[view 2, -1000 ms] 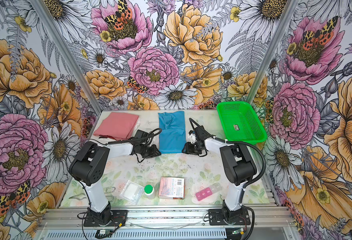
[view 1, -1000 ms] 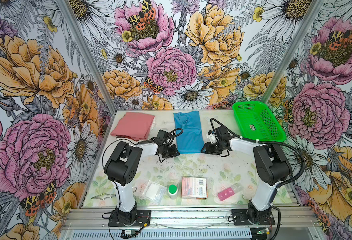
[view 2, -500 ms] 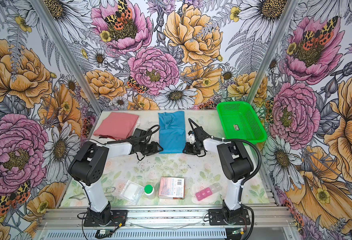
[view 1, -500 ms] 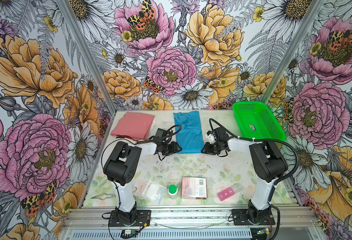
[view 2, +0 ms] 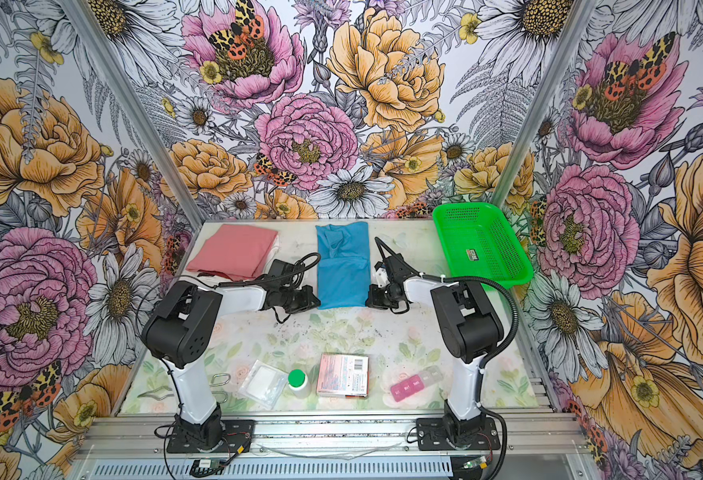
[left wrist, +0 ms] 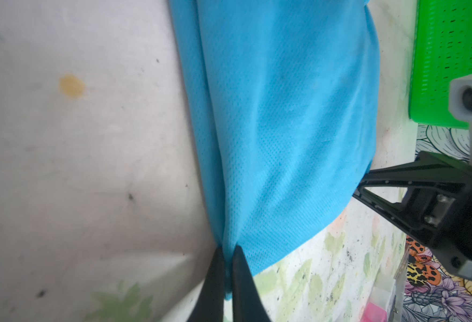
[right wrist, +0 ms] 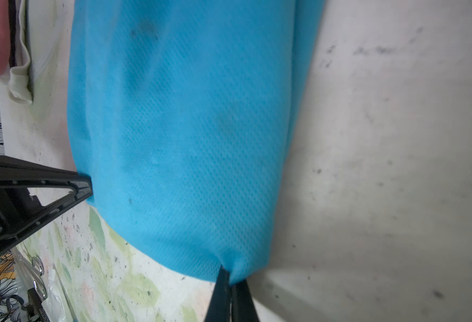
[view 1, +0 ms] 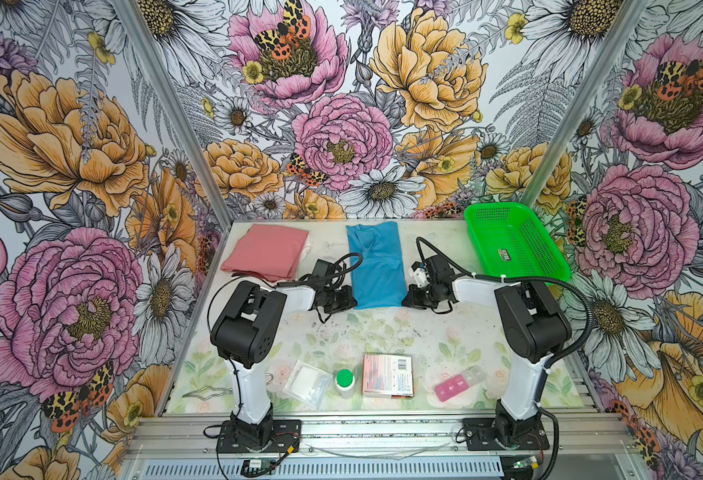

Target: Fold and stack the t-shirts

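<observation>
A sky-blue t-shirt (view 1: 377,266) (view 2: 341,266) lies folded into a long strip at the back middle of the table. My left gripper (view 1: 354,300) (left wrist: 228,249) is shut on its near left corner, blue cloth pinched between the black fingers. At the near right corner my right gripper (view 1: 404,297) (right wrist: 229,274) is shut on the cloth in the same way. Both grippers lie low on the table, pointing at each other. A salmon-pink t-shirt (view 1: 266,251) (view 2: 233,249) lies folded at the back left, on top of white fabric (right wrist: 20,69).
A green mesh basket (view 1: 524,237) stands at the back right. Along the front edge lie a clear bag (view 1: 306,382), a green-capped bottle (view 1: 345,380), a card box (view 1: 387,374), a pink pill box (view 1: 451,384) and a metal clip (view 1: 208,390).
Both grippers have stayed at the blue t-shirt's near corners and closed on the cloth. The shirts have not shifted.
</observation>
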Tool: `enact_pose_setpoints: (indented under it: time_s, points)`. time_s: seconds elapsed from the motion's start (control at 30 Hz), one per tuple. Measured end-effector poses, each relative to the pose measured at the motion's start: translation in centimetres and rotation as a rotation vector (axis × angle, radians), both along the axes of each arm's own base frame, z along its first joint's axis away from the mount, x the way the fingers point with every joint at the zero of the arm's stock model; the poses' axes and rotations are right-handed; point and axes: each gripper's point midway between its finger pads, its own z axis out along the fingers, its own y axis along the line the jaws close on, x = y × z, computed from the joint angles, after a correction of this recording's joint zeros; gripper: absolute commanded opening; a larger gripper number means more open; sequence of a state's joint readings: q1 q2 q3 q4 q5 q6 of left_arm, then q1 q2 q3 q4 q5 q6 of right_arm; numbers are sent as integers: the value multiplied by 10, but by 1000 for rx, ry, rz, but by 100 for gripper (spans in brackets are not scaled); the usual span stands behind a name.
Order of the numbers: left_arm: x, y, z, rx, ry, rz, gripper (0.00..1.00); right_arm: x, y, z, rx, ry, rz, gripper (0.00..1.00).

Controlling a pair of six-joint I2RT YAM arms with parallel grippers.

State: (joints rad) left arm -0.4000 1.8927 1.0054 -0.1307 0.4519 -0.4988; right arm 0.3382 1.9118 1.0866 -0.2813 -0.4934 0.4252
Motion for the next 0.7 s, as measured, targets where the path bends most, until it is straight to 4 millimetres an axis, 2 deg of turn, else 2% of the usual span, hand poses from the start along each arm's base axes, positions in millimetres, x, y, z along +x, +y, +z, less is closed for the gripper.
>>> enact_pose_setpoints:
  time_s: [0.13,0.23,0.43,0.57,0.7]
  points:
    - [-3,-1,0,3,1,-5,0,-5,5,0,2,-7,15,0]
    - [-13,2,0,17,6,-10,0,-18,7,1,-1,-4,30,0]
    - [-52,19,5,59,45,-24,0,-59,9,8,4,10,77,0]
    - [-78,24,17,72,41,-42,0,-87,10,30,35,-26,111,0]
    - [-100,21,43,60,-4,-77,0,-109,14,58,77,-79,152,0]
